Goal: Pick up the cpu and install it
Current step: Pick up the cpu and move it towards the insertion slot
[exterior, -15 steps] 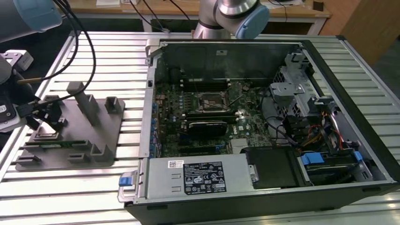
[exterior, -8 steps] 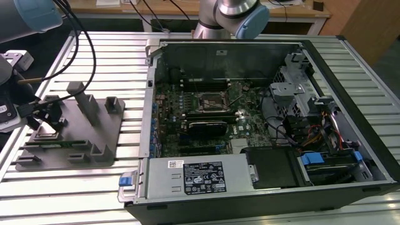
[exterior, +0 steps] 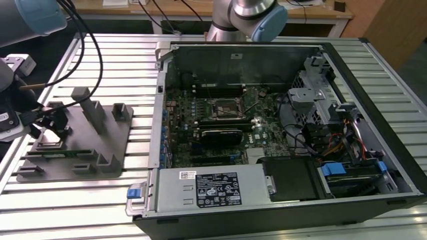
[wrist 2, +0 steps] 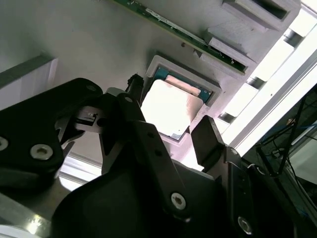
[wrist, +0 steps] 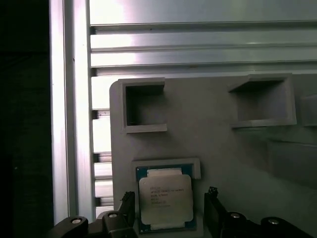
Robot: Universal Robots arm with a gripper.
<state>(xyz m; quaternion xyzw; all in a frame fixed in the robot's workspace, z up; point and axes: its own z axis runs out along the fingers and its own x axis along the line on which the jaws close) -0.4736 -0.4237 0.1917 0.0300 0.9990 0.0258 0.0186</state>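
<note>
The cpu (wrist: 165, 201) is a flat square chip with a shiny metal top, lying in a shallow square nest of the grey fixture plate (wrist: 208, 134). In the second wrist view the cpu (wrist 2: 171, 106) sits in that same nest. My gripper (wrist: 168, 213) is open and low over the chip, with one black finger (wrist: 127, 208) on each side of it and a small gap to each chip edge. In the exterior view the gripper (exterior: 53, 120) hangs over the fixture plate (exterior: 73, 150) at the view's left, just above the nest.
An open computer case (exterior: 280, 125) lies to the exterior view's right of the fixture, its motherboard socket (exterior: 227, 107) exposed near the middle. Grey posts (exterior: 90, 107) stand up on the fixture. A green memory strip (exterior: 57, 152) lies on it. Cables (exterior: 87, 45) trail from the arm.
</note>
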